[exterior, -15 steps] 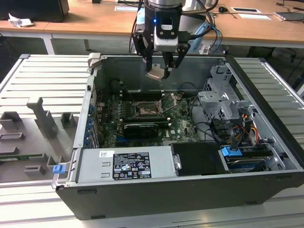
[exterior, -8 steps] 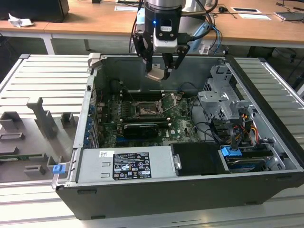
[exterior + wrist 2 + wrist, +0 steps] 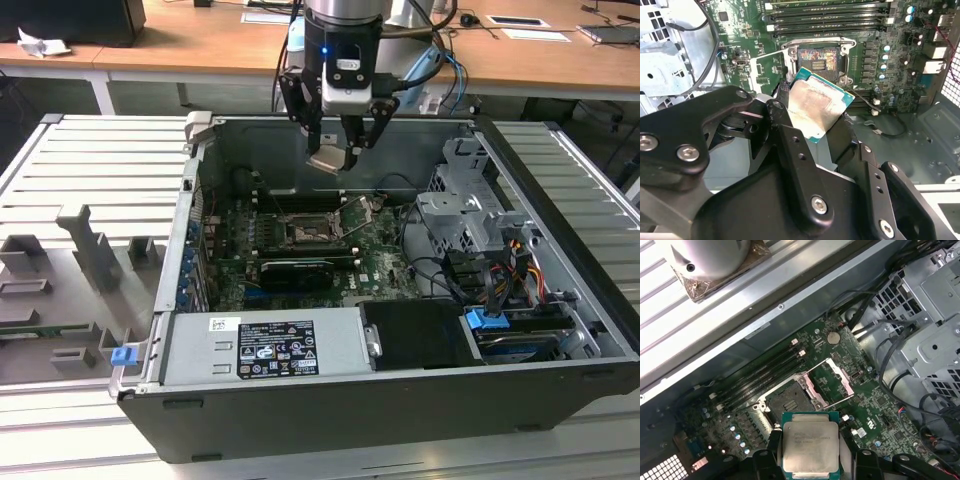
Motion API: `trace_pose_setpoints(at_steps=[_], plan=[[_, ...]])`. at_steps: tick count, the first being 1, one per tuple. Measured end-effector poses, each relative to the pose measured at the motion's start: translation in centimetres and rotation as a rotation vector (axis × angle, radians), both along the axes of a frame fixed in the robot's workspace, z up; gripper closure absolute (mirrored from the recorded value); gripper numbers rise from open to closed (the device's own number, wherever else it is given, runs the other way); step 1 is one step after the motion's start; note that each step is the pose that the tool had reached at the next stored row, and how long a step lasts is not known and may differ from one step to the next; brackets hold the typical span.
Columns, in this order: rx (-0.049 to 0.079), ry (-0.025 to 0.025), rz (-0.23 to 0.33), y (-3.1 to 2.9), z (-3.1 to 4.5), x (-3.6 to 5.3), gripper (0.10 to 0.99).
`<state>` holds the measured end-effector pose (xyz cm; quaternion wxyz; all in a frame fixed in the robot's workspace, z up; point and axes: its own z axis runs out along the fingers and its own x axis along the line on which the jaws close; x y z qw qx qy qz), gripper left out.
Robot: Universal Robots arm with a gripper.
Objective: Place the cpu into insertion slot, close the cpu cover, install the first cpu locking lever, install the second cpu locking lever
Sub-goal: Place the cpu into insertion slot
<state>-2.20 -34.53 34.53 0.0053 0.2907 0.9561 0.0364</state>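
Note:
My gripper [image 3: 334, 150] hangs over the open computer case, shut on the cpu [image 3: 327, 161], a flat square chip with a dull silver top. In the second wrist view the cpu [image 3: 815, 107] [image 3: 810, 447] sits tilted between the black fingers [image 3: 783, 96], held by two opposite edges. The insertion slot [image 3: 304, 232] [image 3: 817, 60] [image 3: 787, 400] lies open below it on the green board, its dark centre bare. The cpu cover [image 3: 830, 379] [image 3: 763, 70] is swung up and open beside the slot. The chip is well above the slot and apart from it.
Long black memory slots [image 3: 757, 380] run along one side of the socket. A grey drive cage [image 3: 465, 215] with cables stands at the exterior view's right. A black card [image 3: 296, 272] and the power supply [image 3: 265, 345] lie nearer the front. Case walls [image 3: 190, 215] ring the board.

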Motion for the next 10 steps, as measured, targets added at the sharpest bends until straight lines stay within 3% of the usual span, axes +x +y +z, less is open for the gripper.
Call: trace_pose_setpoints(at_steps=[5,10], plan=[[0.0,0.0,-0.009,0.0,-0.3,0.0,0.545],[-0.002,0.0,-0.093,0.0,-0.66,0.0,0.545]])
